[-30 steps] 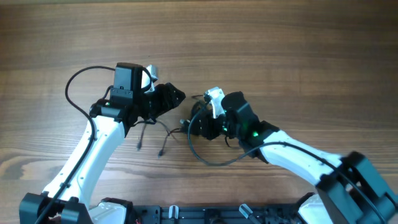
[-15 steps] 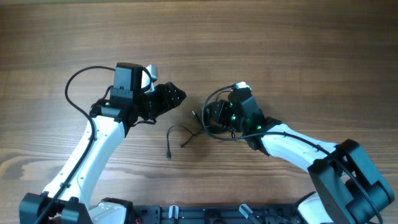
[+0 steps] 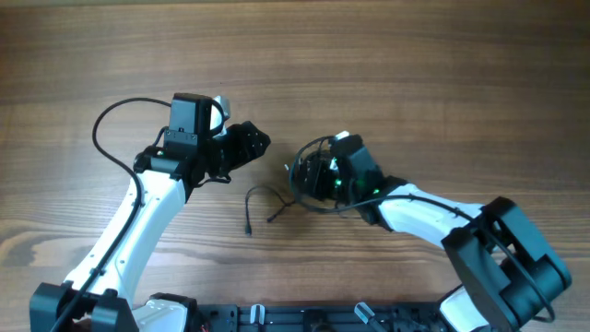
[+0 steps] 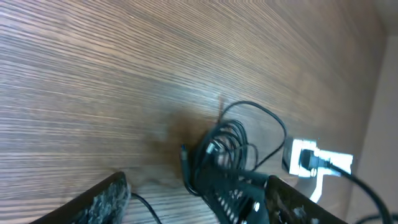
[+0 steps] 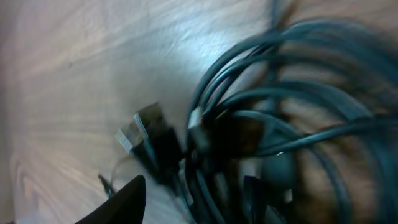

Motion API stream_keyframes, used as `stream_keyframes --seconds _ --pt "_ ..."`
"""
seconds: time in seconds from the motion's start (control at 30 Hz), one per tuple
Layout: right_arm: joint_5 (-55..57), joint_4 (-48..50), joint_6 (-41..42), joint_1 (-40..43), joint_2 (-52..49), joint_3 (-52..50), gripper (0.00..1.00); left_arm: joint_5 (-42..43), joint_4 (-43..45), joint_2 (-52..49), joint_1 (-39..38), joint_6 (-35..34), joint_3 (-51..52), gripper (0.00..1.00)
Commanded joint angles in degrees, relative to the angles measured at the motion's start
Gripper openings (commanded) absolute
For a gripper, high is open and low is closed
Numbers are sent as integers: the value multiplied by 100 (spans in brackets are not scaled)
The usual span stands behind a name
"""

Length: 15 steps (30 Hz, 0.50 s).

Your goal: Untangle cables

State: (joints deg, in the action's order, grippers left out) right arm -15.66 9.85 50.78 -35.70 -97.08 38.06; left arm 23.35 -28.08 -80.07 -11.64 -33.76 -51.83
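Cables [image 4: 225,146] bunched mid-worktop [image 3: 415,74] at right claw [image 3: 312,175], grip unclear; left claw [image 3: 261,141], wide and empty, sits just toward left edge.

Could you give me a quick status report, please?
Left gripper open, empty. Right gripper at cable bundle, grip unclear. One loose cable lies between them.

Table [image 3: 387,65]: brown wood, grain running side to side in the overhead view, with darker streaks and a few swirled patches toward the left. Matte finish, with a soft pale glare in the right wrist view. Along the near edge: black rail [image 3: 304,318] with small fittings, detail too small to read. Left wrist view: pale plain strip [image 4: 387,93] past the table's edge; cannot tell what it is.
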Motion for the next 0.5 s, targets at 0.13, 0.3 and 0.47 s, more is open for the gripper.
stream_keyframes --seconds 0.13,0.3,0.47 --pt "-81 1027 1320 -540 -1016 55 38 -243 46 -63 -26 7 20 79" --pt "-424 2743 1158 -404 -1517 116 4 -245 -98 -63 -24 7 20 72" --pt "-1539 4513 1521 310 -1180 114 5 -286 -260 -61 144 28 20 69"
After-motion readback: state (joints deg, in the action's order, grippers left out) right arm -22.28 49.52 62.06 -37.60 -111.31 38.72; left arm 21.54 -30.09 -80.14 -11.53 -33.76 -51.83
